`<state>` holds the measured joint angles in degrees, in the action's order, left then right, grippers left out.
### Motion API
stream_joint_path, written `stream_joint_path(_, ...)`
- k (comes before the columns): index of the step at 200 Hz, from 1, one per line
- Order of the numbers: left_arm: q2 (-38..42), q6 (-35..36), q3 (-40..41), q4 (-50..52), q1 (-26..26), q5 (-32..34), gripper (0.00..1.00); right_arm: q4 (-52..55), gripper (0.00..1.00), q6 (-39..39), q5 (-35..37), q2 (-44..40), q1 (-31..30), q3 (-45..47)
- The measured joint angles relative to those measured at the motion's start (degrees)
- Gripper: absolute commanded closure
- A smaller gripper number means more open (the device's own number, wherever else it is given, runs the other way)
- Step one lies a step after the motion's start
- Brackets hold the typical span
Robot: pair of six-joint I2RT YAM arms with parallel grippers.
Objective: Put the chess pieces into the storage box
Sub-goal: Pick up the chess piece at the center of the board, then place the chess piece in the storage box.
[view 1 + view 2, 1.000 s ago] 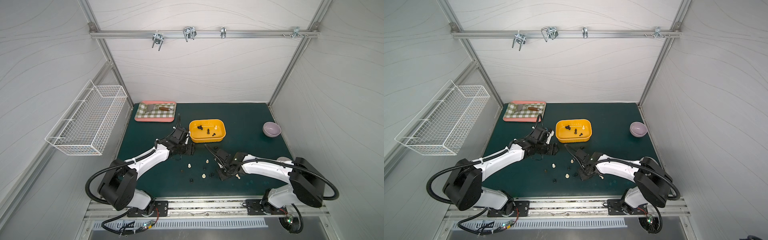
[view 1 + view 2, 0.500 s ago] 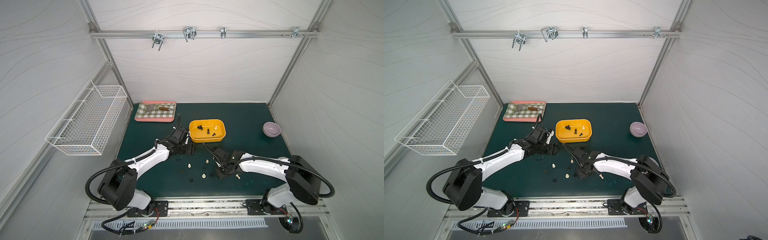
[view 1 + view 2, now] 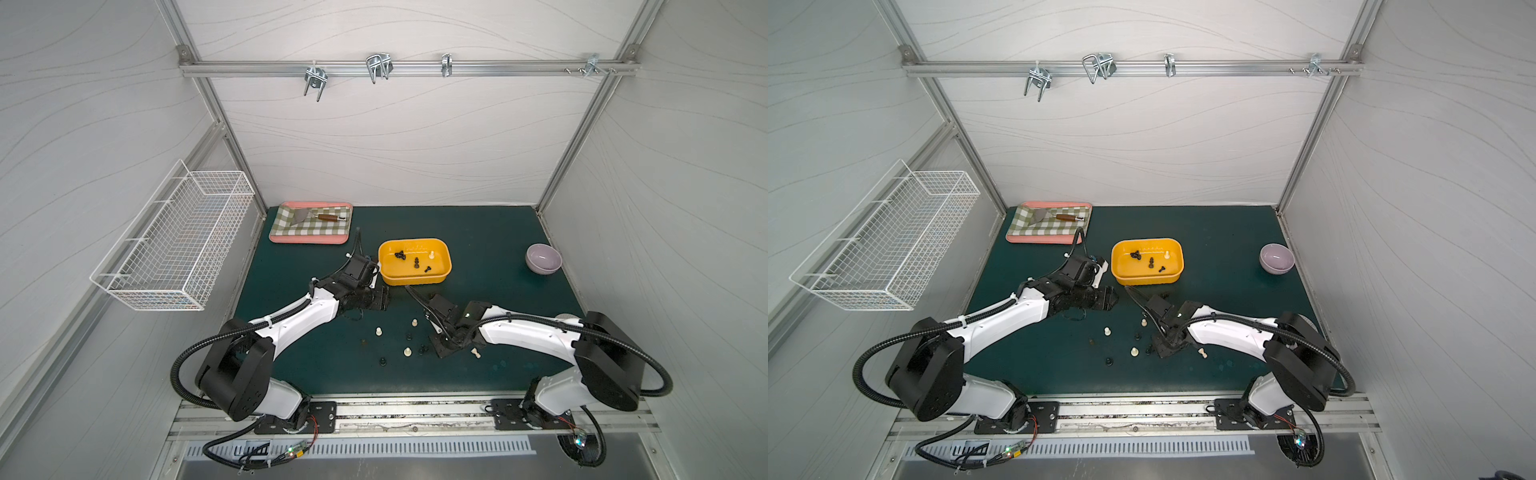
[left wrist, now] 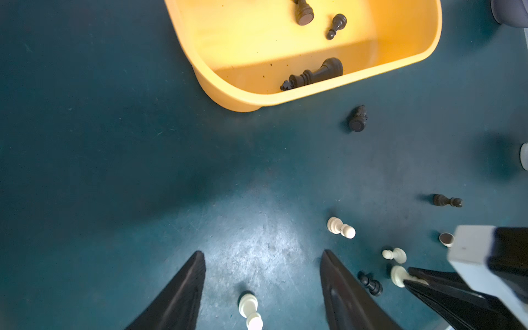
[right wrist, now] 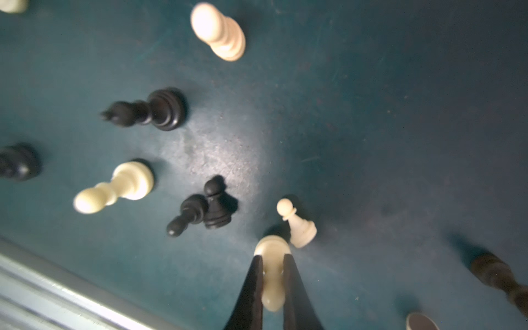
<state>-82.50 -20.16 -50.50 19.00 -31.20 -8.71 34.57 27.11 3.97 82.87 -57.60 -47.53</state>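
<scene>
Right wrist view: pinches a cream piece (image 5: 271,247) between right gripper (image 5: 273,258) fingers.
In both top views, reaches low from lower right; holds left gripper (image 3: 383,300) spread beside the storage box (image 3: 415,281) at centre; other chess pieces (image 3: 408,352) loose at lower centre.

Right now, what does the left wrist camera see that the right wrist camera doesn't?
Only the left wrist view shows the yellow storage box with black pieces inside, and the open left gripper. Only the right wrist view shows the metal rail beside the green mat. Both show the mat and the right gripper pinching a cream chess piece.
</scene>
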Motion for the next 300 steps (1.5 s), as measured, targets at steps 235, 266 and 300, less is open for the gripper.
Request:
stream_joint_path(235, -1.6, 2.1, -2.5, 5.0, 0.0, -3.4, 0.34, 3.9, 0.9, -18.0, -17.4, 43.9, 30.0, -62.3)
stream_joint_path(266, -1.3, 2.8, -2.5, 6.3, 0.0, -3.9, 0.34, 5.2, 0.89, -18.2, -15.0, 48.5, 30.0, -68.8)
stream_joint_path(300, 0.9, 3.4, -1.8, 6.6, 0.0, -4.2, 0.33, 6.6, 0.88, -18.2, -12.0, 50.8, 30.0, -71.6)
